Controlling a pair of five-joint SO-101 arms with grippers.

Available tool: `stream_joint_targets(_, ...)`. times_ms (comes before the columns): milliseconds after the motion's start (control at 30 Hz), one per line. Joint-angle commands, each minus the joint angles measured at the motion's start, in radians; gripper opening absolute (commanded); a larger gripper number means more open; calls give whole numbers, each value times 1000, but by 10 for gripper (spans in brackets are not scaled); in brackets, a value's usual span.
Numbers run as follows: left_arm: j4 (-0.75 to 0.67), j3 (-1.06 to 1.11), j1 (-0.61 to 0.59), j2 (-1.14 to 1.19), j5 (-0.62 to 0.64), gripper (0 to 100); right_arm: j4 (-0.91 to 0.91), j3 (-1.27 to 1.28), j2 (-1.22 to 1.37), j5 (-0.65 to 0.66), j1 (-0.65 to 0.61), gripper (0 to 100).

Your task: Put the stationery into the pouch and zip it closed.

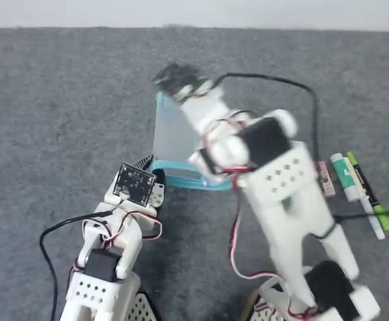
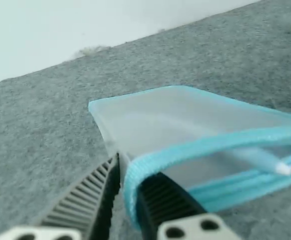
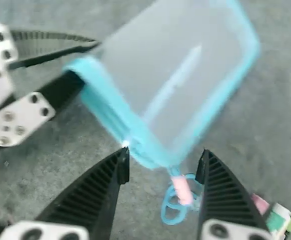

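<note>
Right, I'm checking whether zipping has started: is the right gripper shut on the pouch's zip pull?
No, the right gripper is open, and the pink zip pull hangs free in its gap at the pouch's end.

Grey felt-like table covering (image 1: 61,100), uniform in texture throughout. Plain pale wall (image 1: 181,12) meets its far edge. Lighting is even.

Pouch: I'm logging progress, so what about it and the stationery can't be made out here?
- High view: the right arm covers the right part of the pouch.
- Left wrist view: the pen-like item inside the pouch shows only its tip at the mouth, the rest veiled by the translucent wall, so its type is unclear.
- High view: the pink item beside the markers is too small to identify.
</note>
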Motion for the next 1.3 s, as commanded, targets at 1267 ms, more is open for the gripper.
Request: stream_joint_targets(1267,80,-77,-141,-17,-25,12,-254,227,392,884,1211,113)
